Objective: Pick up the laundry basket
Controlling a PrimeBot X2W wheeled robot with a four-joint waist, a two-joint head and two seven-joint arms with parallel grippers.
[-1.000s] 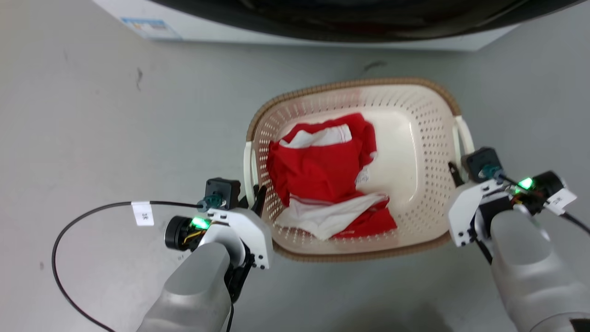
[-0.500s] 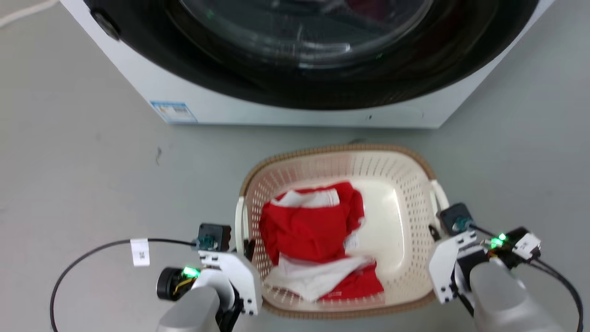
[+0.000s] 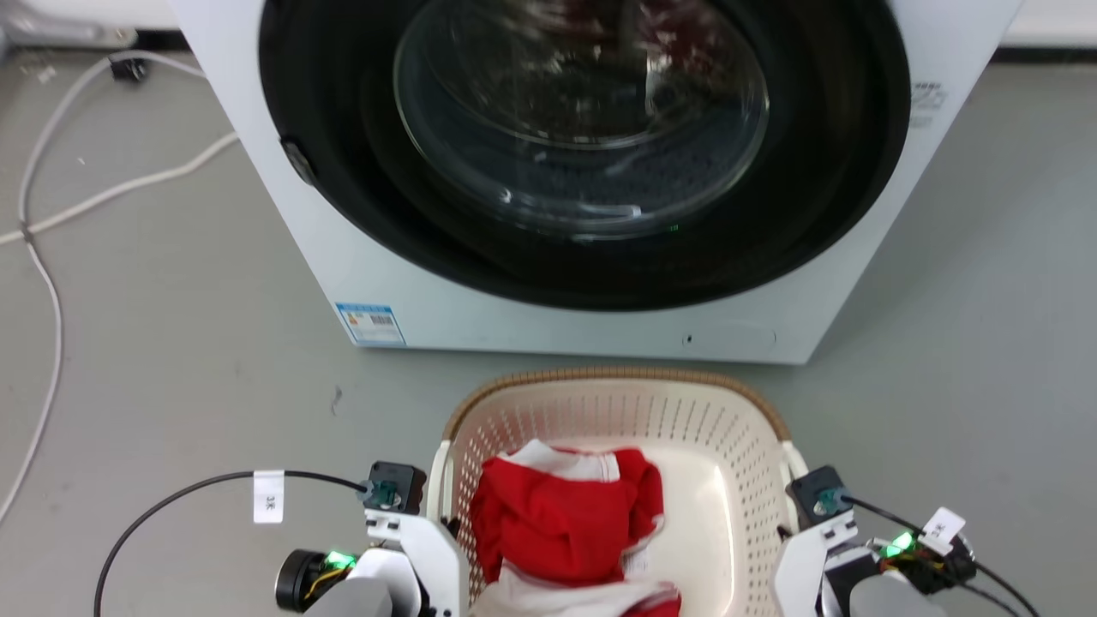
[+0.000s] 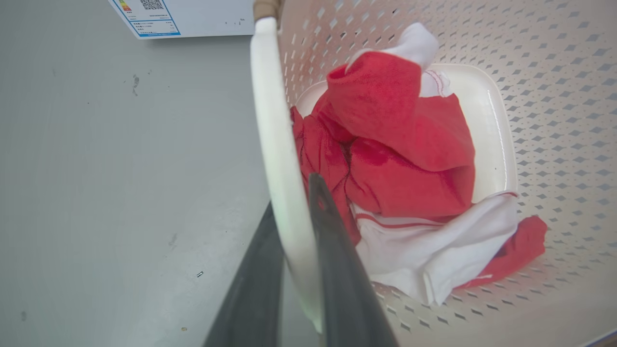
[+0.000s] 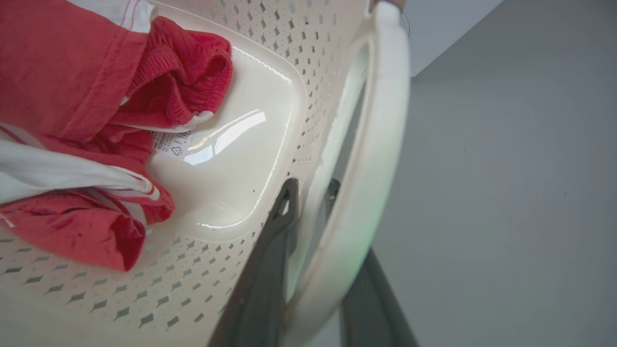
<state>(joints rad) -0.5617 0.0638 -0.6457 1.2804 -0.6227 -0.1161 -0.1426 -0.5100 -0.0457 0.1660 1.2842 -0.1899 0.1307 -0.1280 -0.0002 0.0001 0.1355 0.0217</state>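
Cream perforated plastic under a brown woven-look rim: rounded-rectangular laundry basket (image 3: 617, 375) at 6 o'clock in the head view, lifted clear of the grey floor (image 3: 171, 360), and close before the white front-loading washing machine (image 3: 360, 248) at 12 o'clock. Loaded with crumpled red and white clothes (image 3: 566, 514), heaped toward 9 o'clock inside.

At 9 o'clock of the basket, left gripper (image 4: 293, 195) clenched around the left white plastic loop handle (image 4: 270, 120), one dark finger outside the strap, the other on the basket side. At 3 o'clock, right gripper (image 5: 311, 185) likewise closed across the right white plastic loop handle (image 5: 381, 120).

Held at both handles, opposite each other, probably to keep the load level and prevent tipping toward the heavier, clothed side. Pinched on the loops rather than the wall or rim, probably for a thin strap fitting easily between narrow fingers.

Judged step: grasp made, lifting straight up with both arms together. Risk: an uneven rise, with a smooth strap sliding through one pinch.
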